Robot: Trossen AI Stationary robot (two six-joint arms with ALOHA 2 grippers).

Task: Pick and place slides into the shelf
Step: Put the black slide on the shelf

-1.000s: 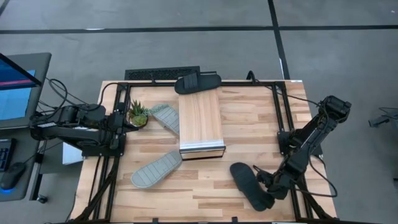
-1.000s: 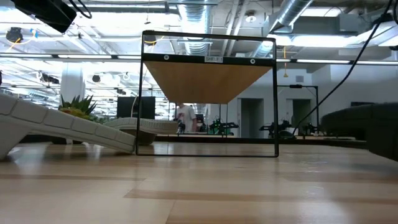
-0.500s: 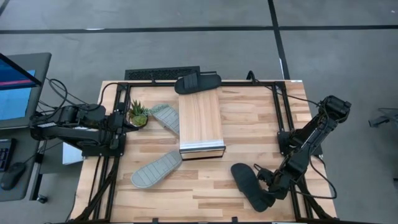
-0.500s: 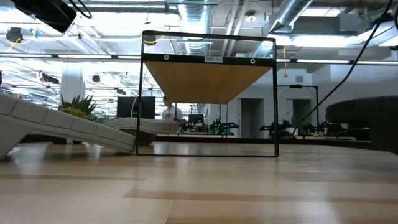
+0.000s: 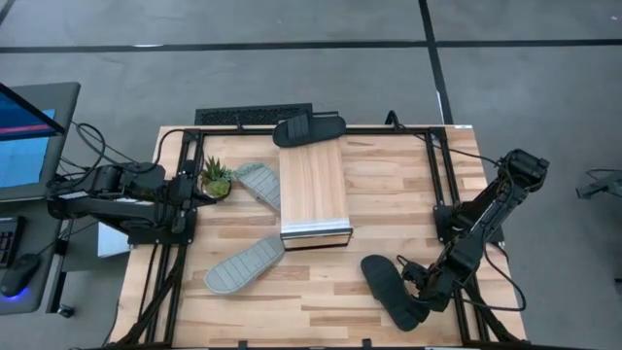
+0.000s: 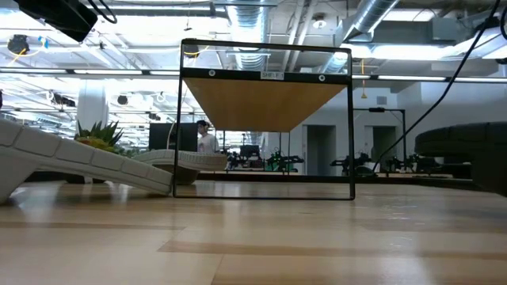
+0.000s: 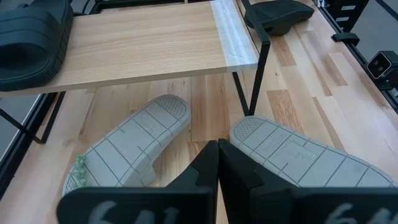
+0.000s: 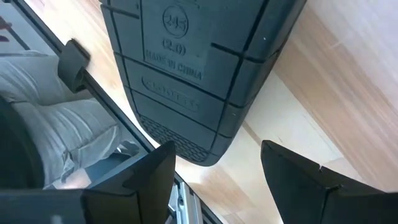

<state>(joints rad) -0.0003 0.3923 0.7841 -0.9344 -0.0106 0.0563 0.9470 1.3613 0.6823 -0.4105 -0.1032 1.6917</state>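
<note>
A black slide (image 5: pixel 389 288) lies sole up near the table's near right corner; its ribbed sole (image 8: pixel 193 68) fills the right wrist view. My right gripper (image 5: pixel 420 292) (image 8: pixel 217 165) is open, with its fingers on either side of that slide's rounded end. The shelf (image 5: pixel 313 192) stands mid-table on thin black legs. The second black slide (image 5: pixel 309 129) rests on the shelf's far end. One grey slide (image 5: pixel 258 183) lies partly under the shelf's left side, the other (image 5: pixel 243 265) lies sole up in front of it. My left gripper (image 7: pixel 217 163) is shut and waits at the left edge.
A small potted plant (image 5: pixel 215 178) stands beside the left gripper. Black frame rails (image 5: pixel 432 185) run along the table's sides and far edge. A keyboard (image 5: pixel 253 115) lies beyond the far edge. Bare wood (image 5: pixel 398 194) lies right of the shelf.
My right gripper has shifted slightly at the black slide's end. In the low view the dark mass at the right edge now takes up less of the picture. A person in the room behind has walked leftward.
</note>
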